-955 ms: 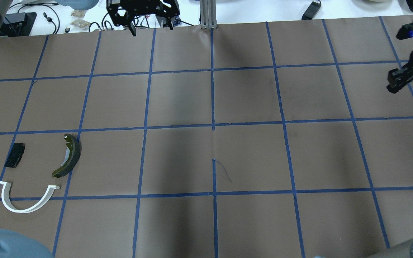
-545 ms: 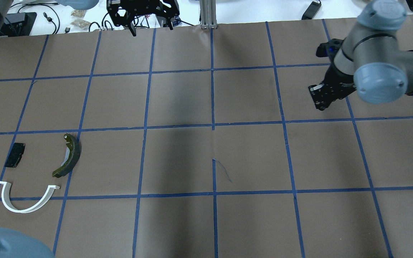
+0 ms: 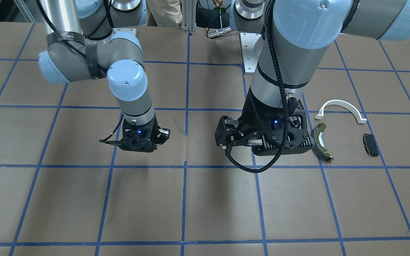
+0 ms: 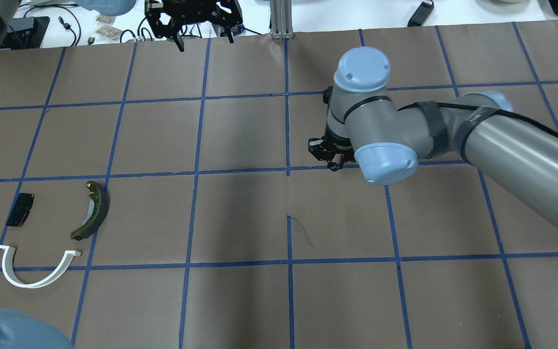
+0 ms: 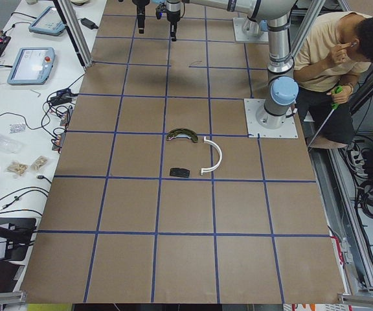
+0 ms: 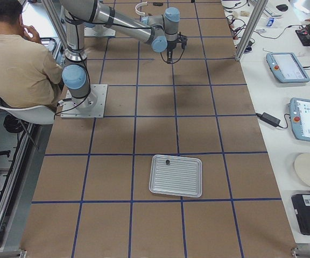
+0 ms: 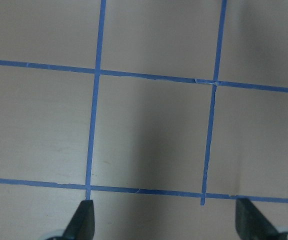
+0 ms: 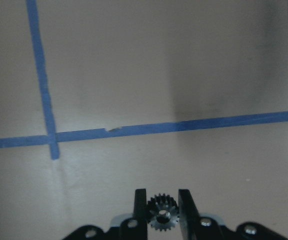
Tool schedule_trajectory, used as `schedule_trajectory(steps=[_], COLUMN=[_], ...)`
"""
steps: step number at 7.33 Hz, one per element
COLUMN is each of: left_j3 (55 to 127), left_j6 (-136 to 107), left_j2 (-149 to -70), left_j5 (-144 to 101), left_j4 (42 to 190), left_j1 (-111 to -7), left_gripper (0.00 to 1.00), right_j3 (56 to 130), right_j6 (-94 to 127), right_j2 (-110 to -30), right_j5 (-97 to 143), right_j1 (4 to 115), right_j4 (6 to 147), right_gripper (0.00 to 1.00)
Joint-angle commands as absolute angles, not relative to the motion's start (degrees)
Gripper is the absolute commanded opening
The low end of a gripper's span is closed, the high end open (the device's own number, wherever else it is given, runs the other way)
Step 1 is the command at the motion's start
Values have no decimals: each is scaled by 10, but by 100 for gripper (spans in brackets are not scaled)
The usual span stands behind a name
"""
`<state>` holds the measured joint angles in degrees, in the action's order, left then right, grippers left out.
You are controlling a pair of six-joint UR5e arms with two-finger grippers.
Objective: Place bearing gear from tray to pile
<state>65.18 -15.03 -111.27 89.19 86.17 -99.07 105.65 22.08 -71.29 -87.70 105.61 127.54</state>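
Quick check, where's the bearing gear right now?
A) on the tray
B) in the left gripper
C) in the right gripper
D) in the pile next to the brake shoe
C: the right wrist view shows the small toothed bearing gear pinched between the fingers of the right gripper, while the left gripper is open with nothing between its fingers.

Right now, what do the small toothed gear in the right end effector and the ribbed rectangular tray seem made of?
Small dark toothed gear: likely metal, shiny silvery hub. Ribbed silver rectangular tray: probably sheet metal, dull grey sheen, pressed ridges.
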Motion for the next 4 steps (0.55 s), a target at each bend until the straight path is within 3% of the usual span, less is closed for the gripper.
schedule_trajectory(steps=[1, 2, 3, 4], left_j3=[656, 656, 656, 657], left_j6=[-150, -150, -150, -150], left_j2=[-1113, -1113, -1114, -1114], left_j5=[895, 896, 895, 895], left_j4=[860, 859, 859, 859], left_j1=[-991, -991, -991, -991], left_gripper=[100, 100, 100, 100], right_j3=[1055, 1055, 1054, 1049], right_j6=[334, 349, 340, 281], right_j2=[-659, -648, -648, -652], right_j5=[-834, -826, -831, -837], right_j1=[1125, 1133, 1132, 1113], right_j4=[1359, 1374, 1370, 1369], right_gripper=[0, 1, 55, 100])
